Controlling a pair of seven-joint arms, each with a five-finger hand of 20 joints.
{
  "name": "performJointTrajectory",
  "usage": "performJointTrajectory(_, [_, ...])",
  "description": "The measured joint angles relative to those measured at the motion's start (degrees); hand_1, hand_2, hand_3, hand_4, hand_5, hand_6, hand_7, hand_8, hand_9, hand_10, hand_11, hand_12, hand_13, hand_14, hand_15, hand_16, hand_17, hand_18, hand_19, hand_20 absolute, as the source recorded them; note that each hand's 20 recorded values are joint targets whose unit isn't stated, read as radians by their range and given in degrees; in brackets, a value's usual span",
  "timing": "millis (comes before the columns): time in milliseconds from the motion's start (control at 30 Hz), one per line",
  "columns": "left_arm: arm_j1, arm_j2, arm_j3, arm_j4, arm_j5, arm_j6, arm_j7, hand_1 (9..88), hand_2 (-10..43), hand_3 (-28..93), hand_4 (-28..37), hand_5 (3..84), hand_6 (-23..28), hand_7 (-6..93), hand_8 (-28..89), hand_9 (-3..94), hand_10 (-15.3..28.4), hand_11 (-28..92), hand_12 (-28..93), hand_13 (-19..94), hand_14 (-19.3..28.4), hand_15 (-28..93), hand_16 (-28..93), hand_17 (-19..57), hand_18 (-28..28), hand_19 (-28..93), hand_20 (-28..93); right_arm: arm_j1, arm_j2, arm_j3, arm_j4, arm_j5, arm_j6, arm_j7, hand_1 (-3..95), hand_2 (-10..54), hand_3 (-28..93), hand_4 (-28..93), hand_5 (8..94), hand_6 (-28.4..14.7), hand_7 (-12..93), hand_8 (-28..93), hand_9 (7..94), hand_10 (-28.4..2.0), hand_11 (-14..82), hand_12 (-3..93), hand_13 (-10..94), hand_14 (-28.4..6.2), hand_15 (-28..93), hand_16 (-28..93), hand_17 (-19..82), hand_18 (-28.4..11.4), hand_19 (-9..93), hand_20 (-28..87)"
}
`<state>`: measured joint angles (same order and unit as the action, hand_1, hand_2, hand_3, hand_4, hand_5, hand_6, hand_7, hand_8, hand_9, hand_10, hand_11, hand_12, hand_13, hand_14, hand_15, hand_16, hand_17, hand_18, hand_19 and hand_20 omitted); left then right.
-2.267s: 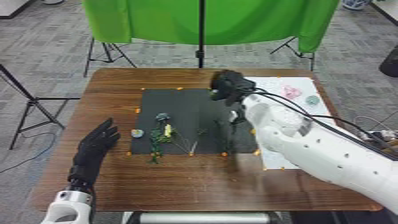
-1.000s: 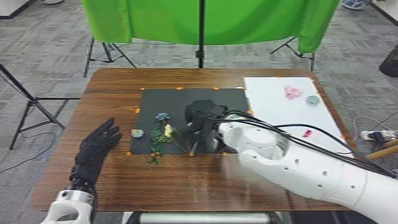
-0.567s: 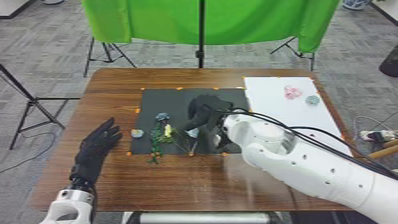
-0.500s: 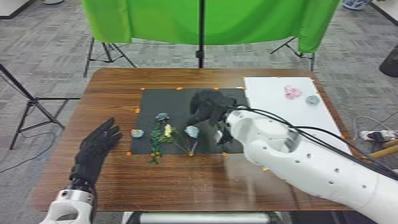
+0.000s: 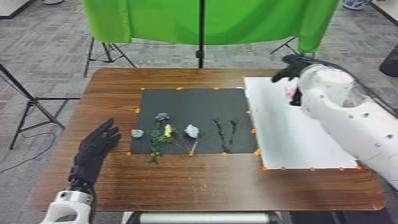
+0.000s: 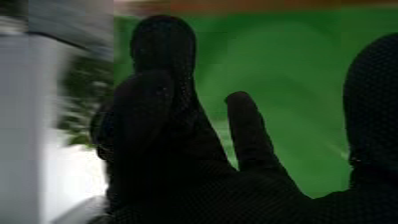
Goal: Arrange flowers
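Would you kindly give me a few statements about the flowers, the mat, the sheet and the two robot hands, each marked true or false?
1. The yellow flower lies on the black mat. True.
2. The right robot hand is at the far end of the white sheet. True.
3. The left robot hand is over the white sheet. False: it is left of the black mat.
4. Green stems lie to the right of the pale flower. True.
5. The yellow flower is right of the pale flower. False: it is to its left.
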<state>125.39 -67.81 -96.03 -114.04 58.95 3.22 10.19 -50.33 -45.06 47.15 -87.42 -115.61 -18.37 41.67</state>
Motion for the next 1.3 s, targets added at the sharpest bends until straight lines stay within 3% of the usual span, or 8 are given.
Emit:
performJointTrajectory(167, [0.0,0.0,0.02,-0.01,0.02,0.0,0.01,28.4,-4.6,63,-20.7,34.1,3.6,5.8,-5,35.3,10.9,9,13,27,15.3,14,4,1.9,14.2,4,18,-1.1,1.6,-0.7,4.3,-0.5,5.0,1.1,26.6,-9.5,57,-12,28.7,0.1,2,-4,43.4,-24.2,4.6,19.5,73,-13.2,56,30,53,-17.0,91,45])
performJointTrajectory(533, [0.0,-0.15,0.0,-0.11,0.04,-0.01,-0.12,28.4,-4.6,63,-20.7,34.1,3.5,5.9,-5,35.4,10.9,9,13,27,15.3,14,4,1.8,14.2,4,18,-4.5,0.5,-0.2,9.1,-1.3,1.9,4.5,30.0,-9.5,57,-12,34.5,0.2,4,-5,51.3,-23.3,6.7,19.0,78,-11.0,56,30,56,-15.1,91,43])
performJointTrajectory(600, [0.1,-0.18,0.0,-0.12,0.05,-0.01,-0.12,28.4,-4.6,63,-20.7,34.1,3.5,5.9,-5,35.4,10.9,9,13,27,15.4,14,4,1.8,14.2,4,18,-5.4,0.5,0.1,9.3,-1.7,2.0,4.9,33.4,-9.5,59,-13,37.6,-0.2,5,-6,54.7,-22.3,7.6,19.1,80,-9.8,57,30,58,-14.0,92,42])
performJointTrajectory(700, [0.1,-0.19,-0.01,-0.13,0.05,-0.01,-0.14,28.5,-4.6,63,-20.7,34.2,3.5,5.9,-5,35.3,10.9,9,13,27,15.5,14,4,1.8,14.2,4,18,-6.8,0.5,0.3,9.5,-2.1,3.0,5.0,44.0,-9.5,60,-15,50.6,-1.0,11,-7,68.7,-17.4,14.9,19.0,85,-6.3,57,32,62,-11.6,93,44])
performJointTrajectory(867, [0.0,-0.25,-0.02,-0.16,0.09,-0.01,-0.22,28.5,-4.4,63,-20.7,34.1,3.6,5.8,-5,35.4,10.9,9,13,27,15.4,14,4,1.8,14.2,4,18,-8.7,1.2,-2.7,10.4,-7.2,19.3,2.0,63.0,-9.5,51,-15,74.2,-1.9,19,8,89.2,-10.5,9.9,36.8,91,-3.1,56,33,68,-9.0,93,47])
performJointTrajectory(1000, [0.0,-0.28,-0.03,-0.17,0.13,-0.02,-0.24,28.6,-4.5,63,-20.5,34.1,3.6,5.8,-5,35.3,10.8,9,13,27,15.5,14,4,1.8,14.2,4,18,-10.2,1.5,-4.8,11.4,-10.8,31.6,-2.5,65.0,-9.5,51,-14,78.4,-1.9,20,11,92.3,-9.5,9.8,39.3,93,-2.1,56,34,69,-8.6,93,48])
performJointTrajectory(1133, [0.0,-0.28,-0.06,-0.17,0.14,-0.02,-0.31,28.7,-4.5,63,-20.6,34.2,3.7,5.8,-5,35.4,10.9,9,13,27,15.4,14,4,1.8,14.2,4,18,-11.3,1.9,-4.0,8.9,-11.3,33.9,-3.3,64.8,-9.5,52,-14,78.5,-1.7,21,12,92.3,-9.3,9.8,39.7,93,-1.8,56,34,69,-8.6,93,49])
performJointTrajectory(1300, [0.0,-0.28,-0.09,-0.2,0.16,-0.1,-0.41,28.7,-4.5,63,-20.5,34.2,3.6,5.8,-4,35.3,10.9,9,13,27,15.3,14,4,1.8,14.2,4,18,-10.2,4.3,-5.8,-1.3,-8.7,33.5,-6.2,64.0,-9.5,53,-14,78.3,-1.3,21,12,92.4,-9.0,9.2,40.1,93,-1.7,55,35,69,-8.4,93,50])
